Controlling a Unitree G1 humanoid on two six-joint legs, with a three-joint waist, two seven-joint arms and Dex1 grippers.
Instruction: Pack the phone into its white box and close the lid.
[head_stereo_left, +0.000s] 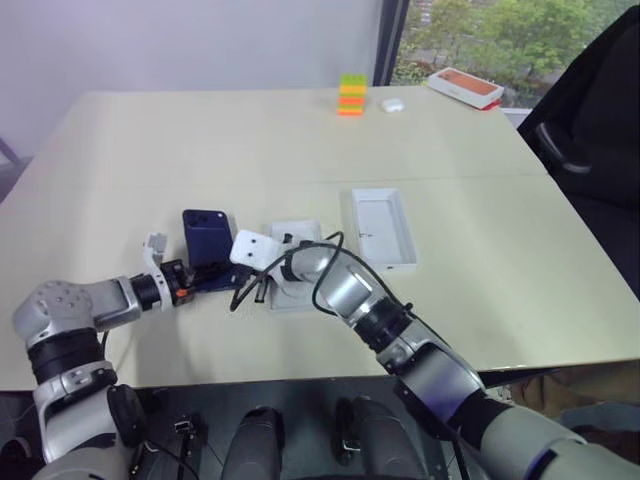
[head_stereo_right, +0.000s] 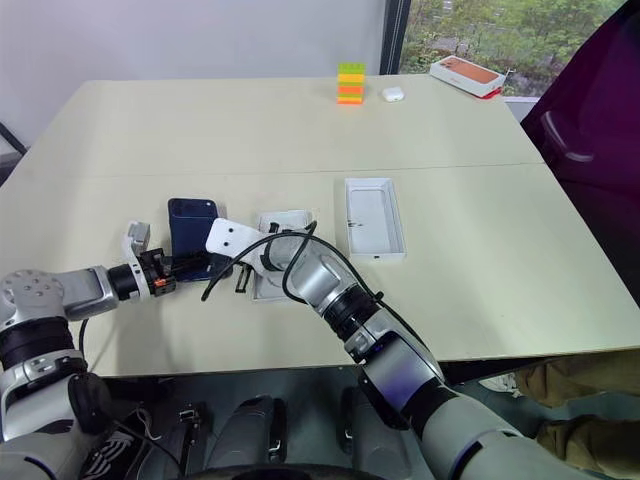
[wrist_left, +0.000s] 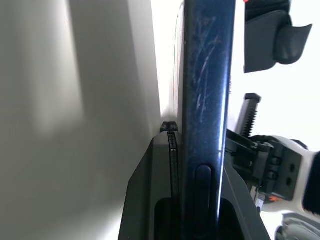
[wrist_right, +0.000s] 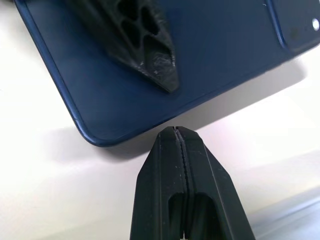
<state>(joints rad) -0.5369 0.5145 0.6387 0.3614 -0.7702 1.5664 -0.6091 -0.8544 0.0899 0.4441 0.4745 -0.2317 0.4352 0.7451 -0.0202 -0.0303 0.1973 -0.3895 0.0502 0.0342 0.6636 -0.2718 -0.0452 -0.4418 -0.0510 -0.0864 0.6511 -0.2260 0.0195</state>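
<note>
We see the white box (head_stereo_left: 384, 229) lying open on the table (head_stereo_left: 200, 140), to the right of both grippers, its long axis running from near to far. Its floor shows bare, with nothing resting inside it. Just left of it lies a second white piece (head_stereo_right: 282, 262), partly covered by the right arm; whether this is the lid or an insert we cannot tell, nor can we see what, if anything, it holds. At the far right corner of the table sits a white box with an orange top (head_stereo_left: 465, 87), closed, and near it a small white case (head_stereo_left: 391, 104) and a stack of coloured blocks (head_stereo_left: 351, 95).

The phone (head_stereo_left: 206, 247) is left of the white piece, well apart from the white box. Its long axis runs near to far, like the box's, with the camera cluster at the far end. Our left gripper (head_stereo_left: 196, 275) is clamped on the phone's near end: the left wrist view shows the phone's edge (wrist_left: 206, 100) squeezed between the two black fingers (wrist_left: 155, 190), and the right wrist view shows one of them lying across its blue back.

Our right gripper (wrist_right: 178, 135) has its fingers pressed fully together, holding nothing, their tip just beside the phone's edge near a rounded corner; whether it touches the phone we cannot tell.
</note>
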